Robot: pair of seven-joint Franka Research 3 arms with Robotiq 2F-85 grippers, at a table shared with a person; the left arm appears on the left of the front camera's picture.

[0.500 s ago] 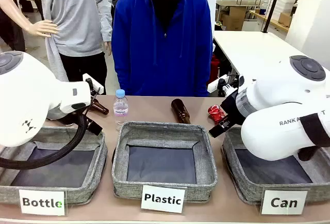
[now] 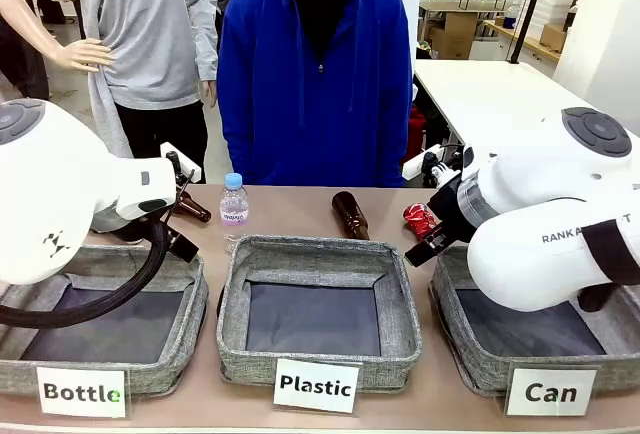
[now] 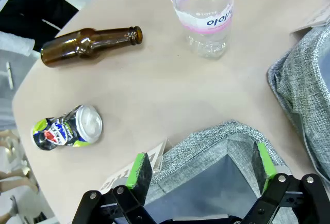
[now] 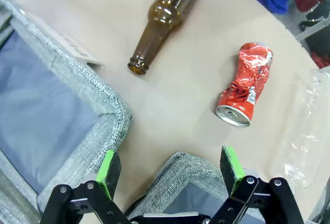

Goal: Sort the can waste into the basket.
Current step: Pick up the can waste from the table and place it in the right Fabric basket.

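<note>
Tan table (image 2: 300,204) stretches from my side to a person in blue at the far edge, with three grey baskets along the near side. The Can basket (image 2: 455,339) is the rightmost, under my right arm, and what I can see of its lining is bare.

My right gripper (image 4: 169,159) hangs over that basket's far left corner, jaws spread with nothing in them. The red can (image 4: 245,91) lies crushed on the table just past the corner, far and a little right of the jaws. Its long axis points roughly away from the fingers, so I judge they could close across its width after a short reach.

My left gripper (image 3: 201,159) is likewise spread and empty. The black-blue can (image 3: 67,128) lies on its side far left of it, lengthwise along the jaws' closing line and well apart from the Can basket. I'd take the red one first.
</note>
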